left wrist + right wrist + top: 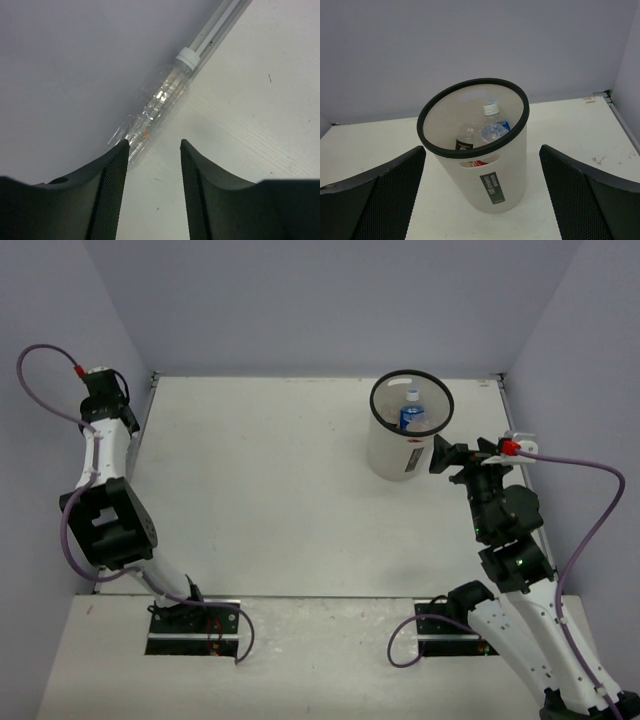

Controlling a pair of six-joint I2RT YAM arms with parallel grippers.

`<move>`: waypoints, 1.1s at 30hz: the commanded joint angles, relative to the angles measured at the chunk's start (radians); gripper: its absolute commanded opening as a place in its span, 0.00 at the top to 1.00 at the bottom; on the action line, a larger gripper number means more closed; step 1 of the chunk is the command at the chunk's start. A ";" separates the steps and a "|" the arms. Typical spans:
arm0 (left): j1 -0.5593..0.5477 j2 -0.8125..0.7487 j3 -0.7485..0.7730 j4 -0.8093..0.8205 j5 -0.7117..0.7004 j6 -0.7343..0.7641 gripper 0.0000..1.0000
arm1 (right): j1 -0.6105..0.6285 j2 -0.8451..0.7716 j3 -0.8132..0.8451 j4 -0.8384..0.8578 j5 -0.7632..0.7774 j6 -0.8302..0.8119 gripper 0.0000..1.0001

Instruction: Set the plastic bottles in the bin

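The white bin point(400, 455) with a black rim stands at the back right. It holds a blue-labelled bottle point(411, 416). In the right wrist view the bin point(507, 155) holds the blue-labelled bottle point(495, 129), a black-labelled bottle point(466, 138) and something red point(479, 163) behind the handle slot. My right gripper point(482, 149) is open and empty, just short of the bin's side point(438, 457). A plain clear bottle point(160, 100) with a white cap lies along the wall. My left gripper point(152, 145) is open just short of its base, at the far left corner point(103, 382).
Grey walls enclose the table on three sides. A metal rail point(220, 22) runs along the table's left edge beside the clear bottle. The bin carries a dark label point(492, 187) on its side.
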 commanded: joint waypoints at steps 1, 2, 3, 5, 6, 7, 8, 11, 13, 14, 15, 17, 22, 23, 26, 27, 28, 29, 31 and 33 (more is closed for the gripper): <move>0.000 0.008 -0.022 0.041 -0.033 -0.001 0.49 | -0.001 0.006 0.004 0.034 0.018 -0.005 0.01; 0.000 0.015 -0.023 0.043 -0.042 0.007 0.44 | -0.001 0.004 0.003 0.034 0.021 -0.004 0.01; 0.000 0.024 -0.023 0.045 -0.056 0.018 0.34 | -0.001 0.002 0.002 0.034 0.023 -0.004 0.01; 0.000 0.034 -0.027 0.052 -0.075 0.030 0.08 | -0.001 -0.005 0.000 0.034 0.024 -0.005 0.01; 0.001 0.041 -0.033 0.058 -0.082 0.039 0.00 | -0.001 -0.009 -0.002 0.033 0.025 -0.007 0.01; 0.002 0.055 -0.039 0.070 -0.100 0.044 0.00 | -0.001 -0.012 -0.004 0.031 0.029 -0.009 0.01; 0.004 0.076 -0.047 0.086 -0.126 0.045 0.00 | -0.001 -0.016 -0.004 0.029 0.036 -0.012 0.01; 0.008 0.149 -0.024 0.087 -0.193 0.065 0.00 | -0.001 -0.029 -0.007 0.027 0.050 -0.016 0.01; 0.008 0.199 0.001 0.073 -0.211 0.073 0.00 | -0.001 -0.032 -0.009 0.035 0.055 -0.020 0.01; 0.008 0.213 0.011 0.068 -0.216 0.075 0.00 | -0.001 -0.032 -0.011 0.040 0.058 -0.021 0.01; 0.009 0.228 0.024 0.063 -0.218 0.075 0.00 | -0.001 -0.028 -0.011 0.043 0.060 -0.023 0.01; 0.010 0.288 0.042 0.057 -0.210 0.081 0.00 | -0.001 -0.019 -0.012 0.044 0.063 -0.023 0.01; 0.016 0.359 0.061 0.081 -0.223 0.080 0.00 | -0.001 0.001 -0.008 0.043 0.054 -0.021 0.01; 0.020 0.366 0.061 0.097 -0.232 0.085 0.00 | -0.001 0.003 -0.008 0.045 0.053 -0.021 0.01; 0.040 0.401 0.074 0.117 -0.257 0.092 0.00 | -0.001 0.013 -0.005 0.046 0.059 -0.025 0.01; 0.050 0.407 0.075 0.117 -0.262 0.088 0.00 | -0.001 0.018 -0.002 0.047 0.063 -0.027 0.01; 0.061 0.415 0.072 0.119 -0.263 0.081 0.00 | -0.001 0.020 0.000 0.047 0.068 -0.031 0.01; 0.066 0.425 0.066 0.123 -0.263 0.078 0.00 | -0.001 0.023 0.001 0.048 0.073 -0.033 0.01; 0.075 0.440 0.059 0.124 -0.269 0.073 0.00 | -0.001 0.026 -0.001 0.053 0.082 -0.036 0.01; 0.079 0.456 0.055 0.125 -0.265 0.072 0.05 | -0.001 0.030 -0.012 0.068 0.084 -0.037 0.01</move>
